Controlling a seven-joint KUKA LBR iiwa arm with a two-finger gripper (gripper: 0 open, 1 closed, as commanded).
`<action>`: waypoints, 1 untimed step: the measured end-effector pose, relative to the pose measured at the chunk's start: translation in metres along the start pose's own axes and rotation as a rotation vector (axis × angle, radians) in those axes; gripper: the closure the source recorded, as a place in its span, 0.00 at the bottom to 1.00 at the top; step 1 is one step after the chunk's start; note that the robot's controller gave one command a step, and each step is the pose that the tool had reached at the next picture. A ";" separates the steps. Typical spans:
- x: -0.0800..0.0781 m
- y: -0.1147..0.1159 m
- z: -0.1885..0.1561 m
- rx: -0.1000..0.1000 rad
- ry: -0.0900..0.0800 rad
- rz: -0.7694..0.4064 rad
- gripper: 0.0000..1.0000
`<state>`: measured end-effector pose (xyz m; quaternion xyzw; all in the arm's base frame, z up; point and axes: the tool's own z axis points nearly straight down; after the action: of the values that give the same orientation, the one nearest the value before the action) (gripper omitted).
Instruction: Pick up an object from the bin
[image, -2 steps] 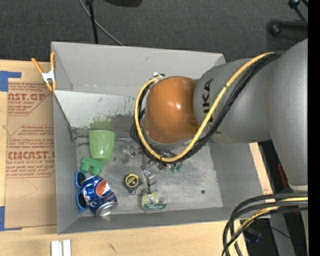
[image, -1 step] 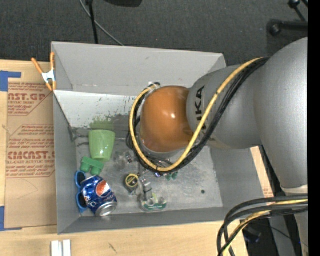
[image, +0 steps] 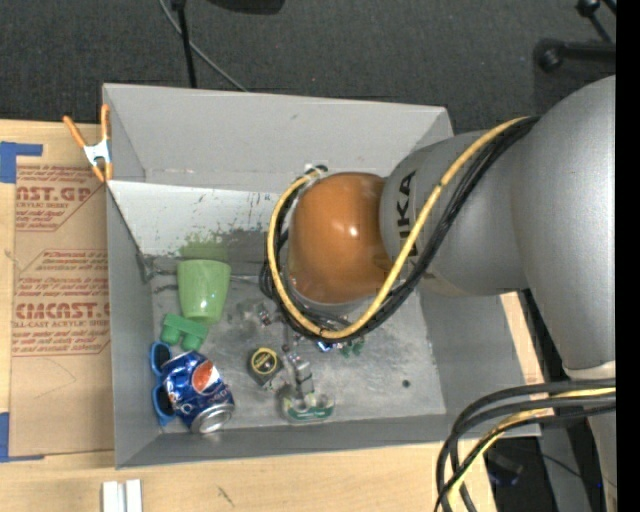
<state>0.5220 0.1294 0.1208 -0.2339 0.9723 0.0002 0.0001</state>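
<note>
**Step:** approach, by my reading; nothing seen lifted.
**Pincer** (image: 297, 375): low over the middle of the bin (image: 270, 130) floor, below the orange cover (image: 335, 240). How far open, or holding anything: cannot tell.
**Nearest things:** black-and-yellow ring (image: 263, 361) just beside it; clear-and-green piece (image: 307, 407) by the front wall.
**Left wall:** green cup (image: 203, 287); crushed blue can (image: 192, 390).
**Next move, likely:** centre on one thing, close, lift.
**Surface:** scuffed grey metal.

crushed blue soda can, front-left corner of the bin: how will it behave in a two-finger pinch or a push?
The crushed blue can is dented and flattened, so it probably won't roll far if pushed. It looks like thin metal, so it is likely light for its size and may buckle further under a firm pinch. Its glossy, uneven skin could slip between the fingers.
</note>
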 end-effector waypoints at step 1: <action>-0.005 0.007 0.054 -0.003 0.004 -0.010 0.00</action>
<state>0.5232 0.1377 0.0669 -0.2388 0.9711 0.0012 -0.0022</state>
